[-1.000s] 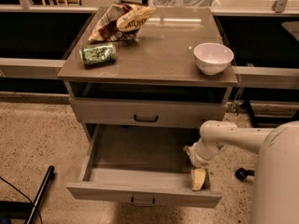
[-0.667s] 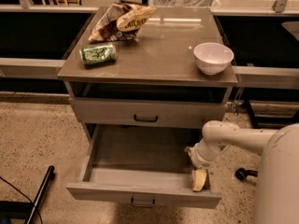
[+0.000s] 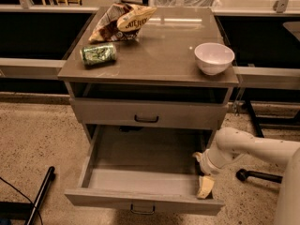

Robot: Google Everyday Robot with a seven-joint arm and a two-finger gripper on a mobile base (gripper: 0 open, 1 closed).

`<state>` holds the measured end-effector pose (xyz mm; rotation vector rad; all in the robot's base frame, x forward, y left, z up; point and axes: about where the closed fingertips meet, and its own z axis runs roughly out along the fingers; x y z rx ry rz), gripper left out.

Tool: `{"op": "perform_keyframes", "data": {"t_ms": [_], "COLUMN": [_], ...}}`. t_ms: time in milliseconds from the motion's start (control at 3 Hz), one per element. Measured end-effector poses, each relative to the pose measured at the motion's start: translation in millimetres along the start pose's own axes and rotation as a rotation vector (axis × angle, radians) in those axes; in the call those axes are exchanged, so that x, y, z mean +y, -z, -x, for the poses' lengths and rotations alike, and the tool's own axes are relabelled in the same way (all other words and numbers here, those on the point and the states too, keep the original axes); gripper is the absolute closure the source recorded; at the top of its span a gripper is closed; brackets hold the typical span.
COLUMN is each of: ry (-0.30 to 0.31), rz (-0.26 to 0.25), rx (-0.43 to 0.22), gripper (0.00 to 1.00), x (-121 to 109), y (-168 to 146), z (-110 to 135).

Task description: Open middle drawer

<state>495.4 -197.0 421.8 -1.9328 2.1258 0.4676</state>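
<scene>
The middle drawer [image 3: 140, 197] is a wide, shallow grey-beige drawer. It stands pulled far out of the cabinet, and its small dark handle [image 3: 143, 211] is on the front. Its inside looks empty. The top drawer front [image 3: 146, 114] above it is pushed in. The lowest drawer is hidden under the open one. My white arm [image 3: 243, 149] reaches in from the right. My gripper [image 3: 205, 186] hangs just inside the open drawer's front right corner, close to the front panel.
On the cabinet top [image 3: 159, 55] lie a green can [image 3: 98, 54], a chip bag [image 3: 123, 21] and a white bowl [image 3: 214, 57]. A dark pole [image 3: 40, 196] lies on the floor at the left. A chair caster [image 3: 243, 175] sits at the right.
The arm and gripper have shifted slightly right and down in view. The drawer is pulled out a little further than before.
</scene>
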Motion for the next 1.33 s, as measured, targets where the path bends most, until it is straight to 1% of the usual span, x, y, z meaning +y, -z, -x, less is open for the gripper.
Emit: {"op": "perform_keyframes", "data": {"t_ms": [333,667,1000,1333], "ry": [0.003,0.081,0.172,0.172], "rz": [-0.016,-0.119,-0.207,-0.207], "rx": [0.001,0.013,-0.004,-0.004], "gripper": [0.0,0.0,0.0,0.0], "x": [6,12,14,14], "y": [6,35,72,72], "z": [0,16,41,41]}}
